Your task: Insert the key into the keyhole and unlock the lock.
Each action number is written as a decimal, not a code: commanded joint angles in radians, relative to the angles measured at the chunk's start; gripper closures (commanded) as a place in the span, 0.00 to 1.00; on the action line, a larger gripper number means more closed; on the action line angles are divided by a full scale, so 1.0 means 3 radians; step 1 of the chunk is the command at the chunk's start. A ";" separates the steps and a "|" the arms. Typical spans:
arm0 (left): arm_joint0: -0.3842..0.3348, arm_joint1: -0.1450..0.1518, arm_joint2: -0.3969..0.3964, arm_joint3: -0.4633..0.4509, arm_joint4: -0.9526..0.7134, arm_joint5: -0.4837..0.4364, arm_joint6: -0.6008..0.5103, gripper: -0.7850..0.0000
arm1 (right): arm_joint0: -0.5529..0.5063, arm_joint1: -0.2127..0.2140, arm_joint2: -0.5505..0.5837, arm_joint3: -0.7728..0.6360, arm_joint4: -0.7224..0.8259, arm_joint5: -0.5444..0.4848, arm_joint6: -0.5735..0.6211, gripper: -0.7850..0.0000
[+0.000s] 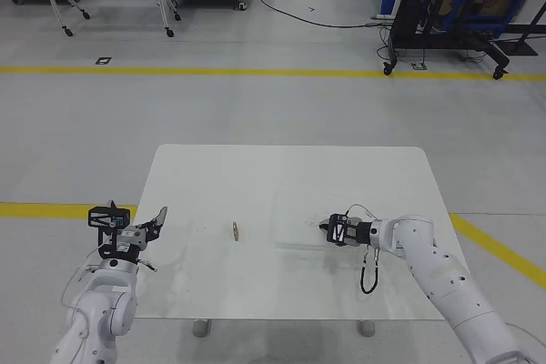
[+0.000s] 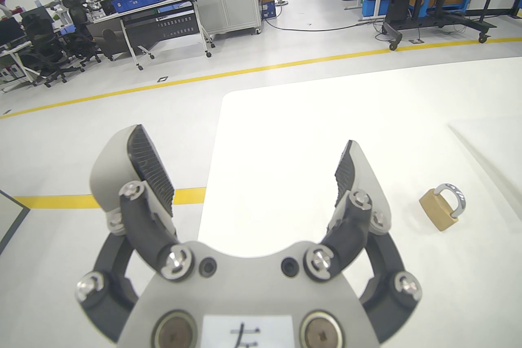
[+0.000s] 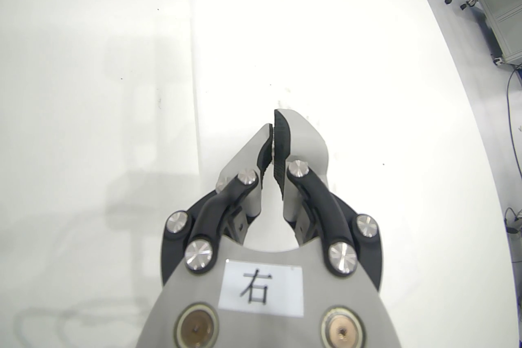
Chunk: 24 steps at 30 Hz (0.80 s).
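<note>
we see the brass padlock (image 1: pixel 234 231) lying on the white table (image 1: pixel 282 173), our wide-open left gripper (image 2: pixel 244 145) to one side of it, our closed right gripper (image 3: pixel 273 121) opposite, each gripper white-labelled.

Brass padlock (image 2: pixel 439 211) with silver shackle (image 2: pixel 453 196), apparently closed, near the table's (image 1: pixel 282 182) centre.

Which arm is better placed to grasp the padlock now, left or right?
Left, probably. The left gripper is open, with the padlock off to its right on the table. The right gripper is shut and would have to open first.
</note>
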<state>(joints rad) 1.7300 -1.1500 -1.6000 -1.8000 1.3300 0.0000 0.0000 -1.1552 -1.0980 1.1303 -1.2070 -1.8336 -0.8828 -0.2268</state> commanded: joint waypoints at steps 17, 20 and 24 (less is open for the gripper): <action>-0.1371 -0.0153 0.1512 0.0269 0.0382 -0.0885 -0.1015 0.00 | 0.0000 0.0000 0.0000 0.0000 0.0000 0.0000 0.0000 1.00; -0.1819 -0.0260 0.1950 0.0721 0.0318 -0.0955 -0.1210 0.00 | 0.0000 0.0000 0.0000 0.0000 0.0000 0.0000 0.0000 1.00; -0.2263 -0.0432 0.2427 0.1291 0.0209 -0.0811 -0.1288 0.00 | 0.0000 0.0000 0.0000 0.0000 0.0000 0.0000 0.0000 1.00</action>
<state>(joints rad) 1.0853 -1.2668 -0.9142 -1.4625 1.3996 -0.2524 -0.3868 -1.1552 -1.0980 1.1303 -1.2070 -1.8336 -0.8828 -0.2267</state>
